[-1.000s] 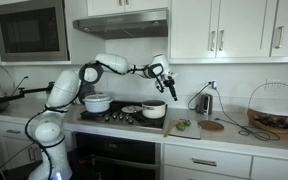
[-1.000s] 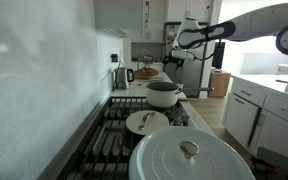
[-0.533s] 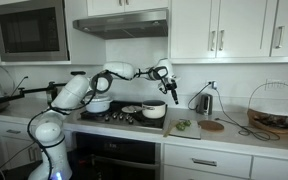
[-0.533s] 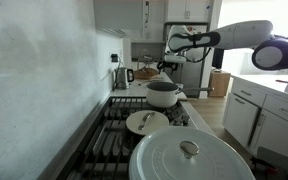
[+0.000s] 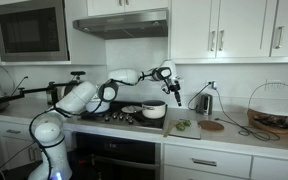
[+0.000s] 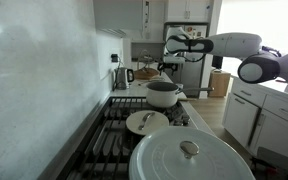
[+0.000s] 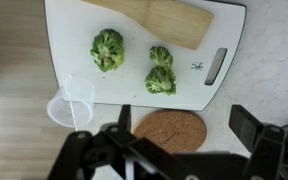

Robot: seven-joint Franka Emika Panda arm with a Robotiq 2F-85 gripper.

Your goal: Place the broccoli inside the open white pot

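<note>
Above the cutting board [image 5: 181,127] in an exterior view: gripper [image 5: 173,94], pointing down, well clear of the board's surface. Too small at this range to read the jaws. On the board, a green speck of broccoli [image 5: 182,124]. Just beside the board, toward the stove: open white pot [image 5: 154,110], uncovered. Past the pot, farther from the board, a pale lid [image 5: 132,110] flat on the burners. Just beside the board's opposite edge, a round cork trivet [image 5: 212,126]. Farther from the board on that side, a kettle [image 5: 205,101] and a wire basket [image 5: 274,106].

Along the stove in an exterior view: board hidden behind the open white pot [image 6: 163,94]. Gripper [image 6: 170,64] high beyond the pot's far rim. Lid [image 6: 147,122] on the near side of the pot. Closest to the camera, farthest from the board, a lidded white pot [image 6: 192,160].

Wrist view: looks straight down on the board [image 7: 74,40]. Broccoli [image 7: 107,49] in three florets around the board's middle, the two smaller ones touching each other, toward the handle slot [image 7: 215,66]. Flat wooden piece [image 7: 154,18] along the board's top edge. Clear plastic cup [image 7: 71,103] overlapping the board's lower corner. Cork trivet [image 7: 169,133] just off the board's lower edge. Gripper [image 7: 184,118] at the bottom of the frame, jaws spread wide, gripping nothing, apart from every floret.
</note>
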